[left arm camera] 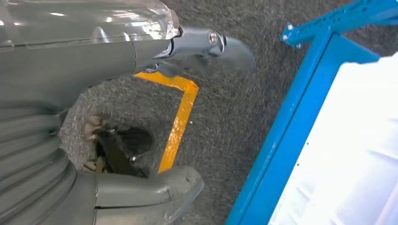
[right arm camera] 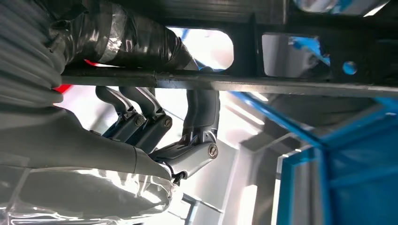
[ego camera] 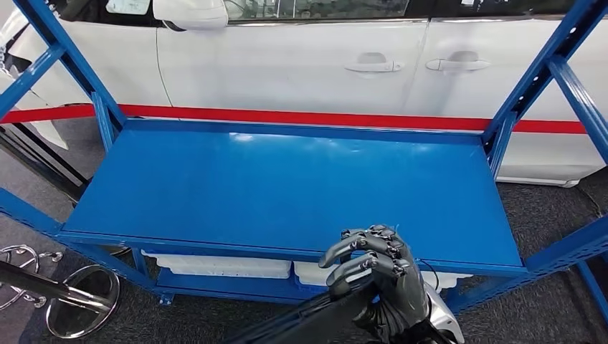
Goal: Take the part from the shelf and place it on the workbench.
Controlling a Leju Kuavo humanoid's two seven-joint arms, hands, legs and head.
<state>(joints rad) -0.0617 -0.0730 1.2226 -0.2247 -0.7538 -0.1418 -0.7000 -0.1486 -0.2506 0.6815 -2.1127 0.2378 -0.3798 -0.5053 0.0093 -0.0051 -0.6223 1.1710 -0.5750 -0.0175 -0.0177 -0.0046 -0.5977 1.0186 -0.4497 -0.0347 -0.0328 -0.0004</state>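
Blue shelf (ego camera: 287, 186) behind robot hand (ego camera: 376, 276) gripping dark part (ego camera: 308, 322).

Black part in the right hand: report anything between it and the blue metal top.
Nothing visible. The right hand holds the black part at the front edge of the blue metal top, which shows bare.

Blue shelf (ego camera: 287, 186) top lies bare and open from above; slanted corner posts (ego camera: 534, 72) flank both ends.

Bright, even light on my head view

I see glare on the blue shelf (ego camera: 287, 186); right wrist view is dark, backlit and soft.
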